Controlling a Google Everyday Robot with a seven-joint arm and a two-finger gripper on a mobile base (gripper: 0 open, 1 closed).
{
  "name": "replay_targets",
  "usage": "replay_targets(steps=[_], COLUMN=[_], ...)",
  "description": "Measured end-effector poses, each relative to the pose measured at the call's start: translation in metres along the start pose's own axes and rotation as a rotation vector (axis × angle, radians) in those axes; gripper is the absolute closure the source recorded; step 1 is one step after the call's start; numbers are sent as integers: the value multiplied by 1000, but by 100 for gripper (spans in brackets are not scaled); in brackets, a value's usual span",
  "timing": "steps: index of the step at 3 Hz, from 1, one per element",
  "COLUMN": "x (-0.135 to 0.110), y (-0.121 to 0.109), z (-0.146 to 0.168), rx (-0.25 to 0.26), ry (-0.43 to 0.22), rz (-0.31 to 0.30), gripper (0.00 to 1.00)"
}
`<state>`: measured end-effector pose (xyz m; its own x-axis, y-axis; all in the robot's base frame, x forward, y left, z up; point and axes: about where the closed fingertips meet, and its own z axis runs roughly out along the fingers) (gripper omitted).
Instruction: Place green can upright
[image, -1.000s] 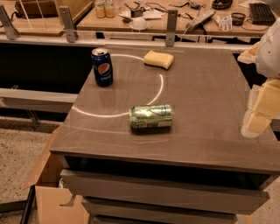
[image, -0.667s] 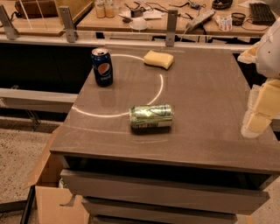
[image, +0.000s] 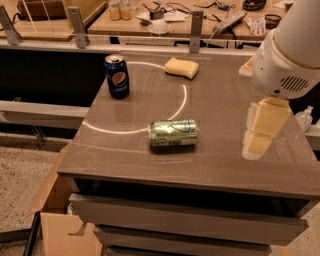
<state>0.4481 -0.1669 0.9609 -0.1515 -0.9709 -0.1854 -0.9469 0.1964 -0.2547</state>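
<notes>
The green can (image: 173, 133) lies on its side near the middle of the brown table (image: 220, 100), its length running left to right. It is shiny light green with whitish markings. My gripper (image: 261, 131) hangs from the white arm (image: 290, 55) over the right side of the table, to the right of the can and apart from it. Nothing shows in the gripper.
A dark blue Pepsi can (image: 117, 76) stands upright at the back left of the table. A yellow sponge (image: 181, 68) lies at the back middle. A cluttered bench (image: 150, 20) runs behind. Cardboard (image: 60, 230) sits on the floor at the lower left.
The arm and gripper have moved left, farther over the table and closer to the green can. The cans and sponge have not moved.
</notes>
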Motion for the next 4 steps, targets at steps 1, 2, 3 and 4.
replay_targets(steps=[1,2,3,4], x=[-29,-56,-78,-92], y=[-1,-2,0,1], z=[20,47,76,101], rx=[-9,-38,-77,-117], ry=[-18,-47,-73,-90], rz=[-31,-54,-62,-57], gripper=[0,0,0,0])
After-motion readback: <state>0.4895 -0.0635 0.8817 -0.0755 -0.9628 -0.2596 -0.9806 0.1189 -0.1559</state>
